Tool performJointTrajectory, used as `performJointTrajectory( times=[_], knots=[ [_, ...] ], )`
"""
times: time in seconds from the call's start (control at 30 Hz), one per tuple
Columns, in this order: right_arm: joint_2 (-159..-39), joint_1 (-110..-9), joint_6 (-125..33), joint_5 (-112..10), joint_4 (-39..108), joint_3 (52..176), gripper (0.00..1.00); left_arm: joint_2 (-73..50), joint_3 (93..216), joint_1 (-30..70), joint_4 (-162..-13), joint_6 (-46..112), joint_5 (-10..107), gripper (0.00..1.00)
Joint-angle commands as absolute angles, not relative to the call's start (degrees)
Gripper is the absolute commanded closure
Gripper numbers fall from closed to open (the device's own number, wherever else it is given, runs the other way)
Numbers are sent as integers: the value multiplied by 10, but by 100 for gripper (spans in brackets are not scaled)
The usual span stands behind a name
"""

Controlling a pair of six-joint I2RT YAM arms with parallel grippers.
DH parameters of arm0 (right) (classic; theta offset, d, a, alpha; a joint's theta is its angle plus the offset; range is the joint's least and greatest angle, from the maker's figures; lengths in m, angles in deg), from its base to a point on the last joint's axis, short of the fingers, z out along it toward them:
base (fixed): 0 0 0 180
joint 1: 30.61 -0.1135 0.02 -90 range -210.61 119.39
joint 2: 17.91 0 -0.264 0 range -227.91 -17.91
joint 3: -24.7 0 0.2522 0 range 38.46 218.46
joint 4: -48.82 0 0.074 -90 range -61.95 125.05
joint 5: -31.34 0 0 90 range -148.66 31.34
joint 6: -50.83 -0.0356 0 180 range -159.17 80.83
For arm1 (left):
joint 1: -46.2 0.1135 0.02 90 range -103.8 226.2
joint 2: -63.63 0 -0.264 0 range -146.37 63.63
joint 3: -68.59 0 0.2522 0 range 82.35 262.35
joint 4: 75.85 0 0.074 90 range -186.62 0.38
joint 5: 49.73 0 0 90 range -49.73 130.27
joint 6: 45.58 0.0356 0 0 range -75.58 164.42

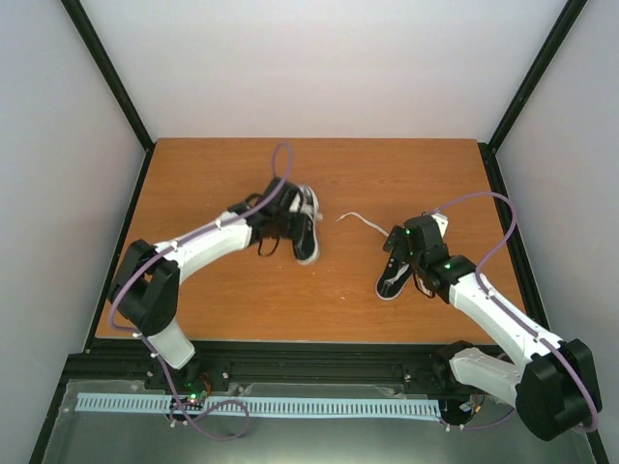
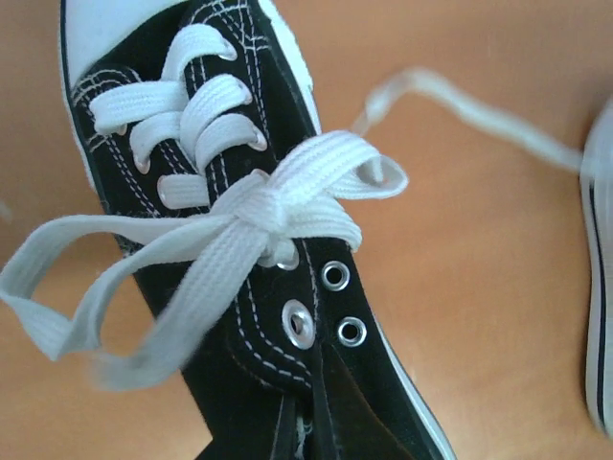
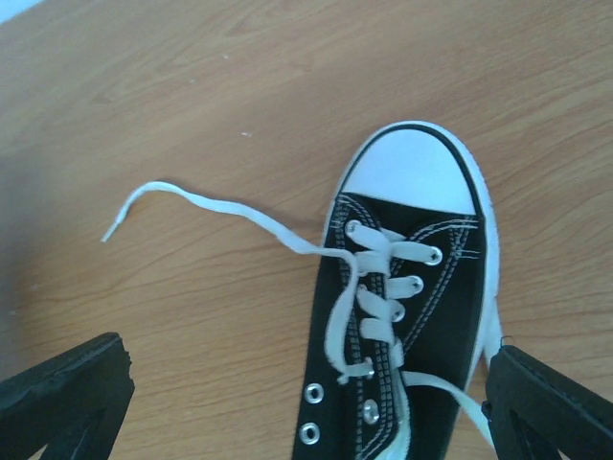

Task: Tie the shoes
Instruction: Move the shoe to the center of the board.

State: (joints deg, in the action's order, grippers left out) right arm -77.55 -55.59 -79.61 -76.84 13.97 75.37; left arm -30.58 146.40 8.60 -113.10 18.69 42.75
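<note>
wood-grain tabletop bears black canvas shoes, one flat lace apparently bowed.

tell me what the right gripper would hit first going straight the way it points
Probably the shoe: its laced upper lies between the open right gripper's fingers, above the table. Depth is hard to judge.

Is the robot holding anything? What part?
Right gripper: open, holding nothing. Left gripper: shut over the tied shoe; any hold cannot be told.
</note>
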Motion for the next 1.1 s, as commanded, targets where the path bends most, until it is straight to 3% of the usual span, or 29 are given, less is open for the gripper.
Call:
performJointTrajectory(
  times=[0.0, 0.17, 0.43, 0.53, 0.6, 0.73, 0.8, 0.97, 1.0, 1.07],
  knots=[
    [-802, -509, -749, -708, 91, 763, 0, -323, 1610, 164, -1158, 270, 360, 99],
    [-829, -485, -734, -663, 85, 765, 0, -384, 1756, 205, -1265, 397, 288, 99],
    [-898, -485, -711, -669, 83, 777, 0, -410, 1748, 243, -1290, 473, 268, 99],
    [-914, -485, -706, -663, 94, 776, 6, -432, 1747, 261, -1297, 451, 286, 96],
    [-924, -485, -699, -656, 105, 777, 16, -442, 1738, 268, -1292, 430, 289, 87],
    [-942, -484, -689, -655, 121, 779, 35, -439, 1712, 274, -1266, 389, 268, 40],
    [-953, -484, -686, -652, 129, 782, 51, -428, 1707, 277, -1256, 368, 259, 24],
    [-978, -484, -675, -632, 136, 803, 91, -344, 1674, 277, -1209, 314, 270, 13],
    [-976, -485, -675, -631, 133, 808, 96, -319, 1655, 277, -1191, 302, 276, 10],
    [-962, -486, -674, -624, 125, 818, 97, -266, 1617, 277, -1153, 272, 282, 3]
  ],
)
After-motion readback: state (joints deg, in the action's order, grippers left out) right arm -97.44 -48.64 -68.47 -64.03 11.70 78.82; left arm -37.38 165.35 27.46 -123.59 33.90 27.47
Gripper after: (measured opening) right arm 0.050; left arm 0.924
